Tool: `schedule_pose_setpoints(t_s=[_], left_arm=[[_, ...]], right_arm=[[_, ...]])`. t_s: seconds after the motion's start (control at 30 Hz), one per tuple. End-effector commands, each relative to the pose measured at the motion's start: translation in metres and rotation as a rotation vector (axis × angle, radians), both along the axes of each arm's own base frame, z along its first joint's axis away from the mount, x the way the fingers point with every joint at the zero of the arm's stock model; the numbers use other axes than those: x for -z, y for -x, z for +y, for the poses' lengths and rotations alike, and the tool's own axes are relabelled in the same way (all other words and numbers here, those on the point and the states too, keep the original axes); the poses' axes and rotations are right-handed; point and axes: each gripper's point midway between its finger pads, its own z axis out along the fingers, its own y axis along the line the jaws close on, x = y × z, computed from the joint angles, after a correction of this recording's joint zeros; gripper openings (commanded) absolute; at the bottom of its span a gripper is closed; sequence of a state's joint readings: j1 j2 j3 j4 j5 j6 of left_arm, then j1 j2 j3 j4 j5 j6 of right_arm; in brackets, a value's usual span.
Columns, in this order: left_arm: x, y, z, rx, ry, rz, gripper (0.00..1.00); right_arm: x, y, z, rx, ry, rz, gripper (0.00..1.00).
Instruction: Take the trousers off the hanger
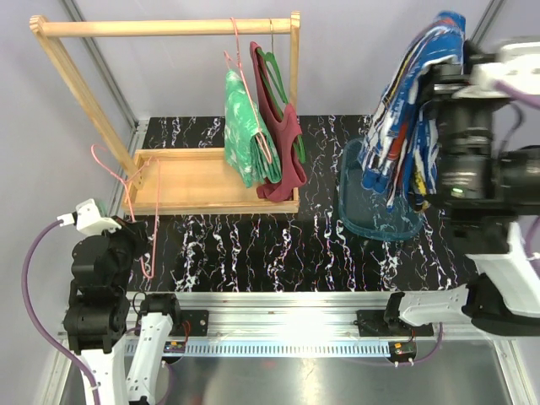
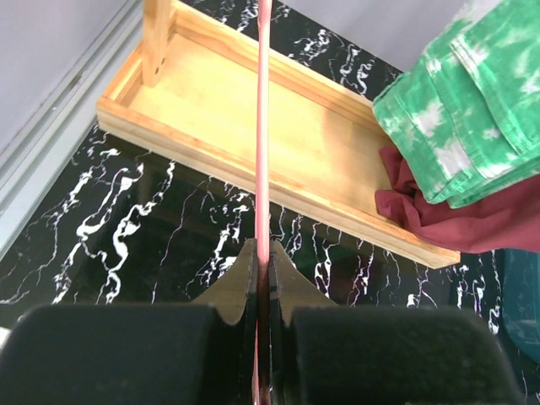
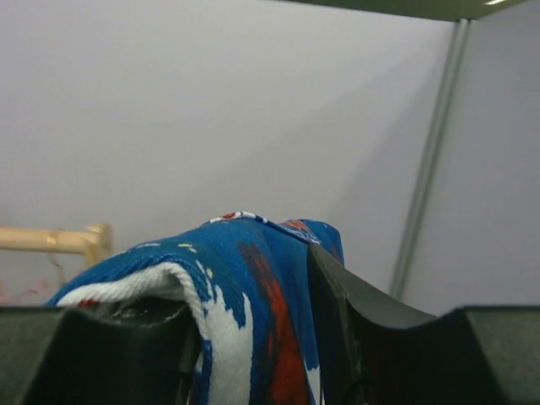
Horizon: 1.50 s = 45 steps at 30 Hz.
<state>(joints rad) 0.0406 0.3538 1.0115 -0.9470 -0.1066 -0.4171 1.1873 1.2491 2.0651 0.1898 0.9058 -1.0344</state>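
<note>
Right pincer (image 3: 253,312) is gripping the blue trousers (image 1: 405,143), holding them high with their lower end dangling into the clear blue tub (image 1: 371,221).
Left pincer (image 2: 263,261) is pinching a bare pink hanger (image 2: 263,126), so one pair looks freed. The green trousers (image 1: 243,135) are hanging on the wooden rack (image 1: 169,28), not yet removed, above its tray (image 1: 194,181).

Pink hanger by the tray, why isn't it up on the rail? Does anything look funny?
Yes. That empty pink hanger is off the wooden rail, pinched in the left hand and tilted. The blue trousers dangle from the right hand above the blue basket.
</note>
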Motion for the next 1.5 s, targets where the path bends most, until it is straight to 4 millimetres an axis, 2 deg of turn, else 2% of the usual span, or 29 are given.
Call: schedule_pose_setpoints(t_s=[0.0, 0.03, 0.07, 0.1, 0.13, 0.17, 0.23, 0.27, 0.33, 0.37, 0.43, 0.5, 0.6, 0.63, 0.77, 0.87, 1.0, 1.07, 1.1, 1.17, 1.2, 1.27, 1.3, 1.37, 1.4, 1.47], left_arm=[[-0.020, -0.017, -0.009, 0.071, -0.020, -0.074, 0.00], [-0.021, -0.017, -0.010, 0.077, -0.022, -0.079, 0.00], [-0.022, -0.018, -0.011, 0.084, -0.024, -0.082, 0.00], [-0.022, -0.019, -0.013, 0.092, -0.023, -0.077, 0.00], [-0.022, -0.019, -0.013, 0.097, -0.023, -0.076, 0.00], [-0.023, -0.020, -0.014, 0.104, -0.026, -0.074, 0.00], [-0.023, -0.021, -0.016, 0.115, -0.025, -0.071, 0.00], [-0.022, -0.021, -0.016, 0.118, -0.026, -0.068, 0.00], [-0.021, -0.021, -0.016, 0.117, -0.029, -0.069, 0.00], [-0.022, -0.021, -0.016, 0.118, -0.031, -0.070, 0.00], [-0.019, -0.021, -0.016, 0.118, -0.032, -0.067, 0.00], [-0.017, -0.021, -0.015, 0.114, -0.035, -0.065, 0.00], [-0.018, -0.020, -0.016, 0.116, -0.034, -0.078, 0.00], [-0.016, -0.020, -0.016, 0.118, -0.034, -0.079, 0.00], [-0.012, -0.019, -0.018, 0.126, -0.031, -0.086, 0.00], [-0.012, -0.019, -0.020, 0.140, -0.028, -0.086, 0.00], [-0.011, -0.020, -0.027, 0.176, -0.020, -0.086, 0.00], [-0.010, -0.020, -0.029, 0.191, -0.018, -0.082, 0.00], [-0.010, -0.020, -0.032, 0.206, -0.014, -0.082, 0.00], [-0.009, -0.022, -0.036, 0.230, -0.008, -0.084, 0.00], [-0.007, -0.022, -0.037, 0.236, -0.006, -0.080, 0.00], [-0.006, -0.022, -0.038, 0.239, -0.005, -0.080, 0.00], [-0.005, -0.023, -0.039, 0.244, -0.005, -0.079, 0.00], [-0.006, -0.022, -0.038, 0.242, -0.006, -0.083, 0.00], [-0.006, -0.022, -0.038, 0.239, -0.009, -0.084, 0.00], [-0.006, -0.021, -0.042, 0.261, -0.009, -0.081, 0.00]], right_arm=[[0.035, -0.029, -0.018, 0.225, 0.024, 0.052, 0.00], [0.042, -0.029, -0.032, 0.252, -0.010, 0.054, 0.00], [0.066, -0.043, -0.027, 0.289, 0.032, 0.091, 0.00], [0.077, -0.052, -0.037, 0.340, 0.032, 0.109, 0.00], [0.090, -0.060, -0.056, 0.419, 0.008, 0.134, 0.00], [0.116, -0.073, -0.056, 0.466, 0.049, 0.180, 0.00], [0.132, -0.070, -0.079, 0.571, 0.013, 0.181, 0.00], [0.155, -0.076, -0.078, 0.603, 0.045, 0.211, 0.00], [0.166, -0.068, -0.092, 0.642, -0.007, 0.194, 0.00], [0.184, -0.071, -0.093, 0.662, 0.009, 0.223, 0.00], [0.200, -0.067, -0.099, 0.683, -0.004, 0.237, 0.00], [0.207, -0.064, -0.105, 0.705, -0.008, 0.247, 0.00], [0.225, -0.060, -0.113, 0.747, 0.027, 0.290, 0.00], [0.238, -0.060, -0.116, 0.772, 0.044, 0.319, 0.00], [0.266, -0.051, -0.132, 0.856, 0.064, 0.376, 0.00], [0.288, -0.053, -0.136, 0.876, 0.100, 0.431, 0.00], [0.334, -0.086, -0.129, 0.866, 0.193, 0.560, 0.00], [0.347, -0.101, -0.132, 0.888, 0.228, 0.596, 0.00], [0.365, -0.117, -0.129, 0.897, 0.264, 0.636, 0.00], [0.380, -0.139, -0.134, 0.907, 0.314, 0.689, 0.00], [0.404, -0.157, -0.131, 0.915, 0.359, 0.744, 0.00], [0.416, -0.178, -0.133, 0.937, 0.382, 0.779, 0.00], [0.440, -0.194, -0.129, 0.944, 0.446, 0.831, 0.00], [0.444, -0.212, -0.123, 0.955, 0.455, 0.825, 0.00], [0.460, -0.221, -0.121, 0.963, 0.499, 0.858, 0.00], [0.464, -0.234, -0.116, 0.952, 0.503, 0.861, 0.00]])
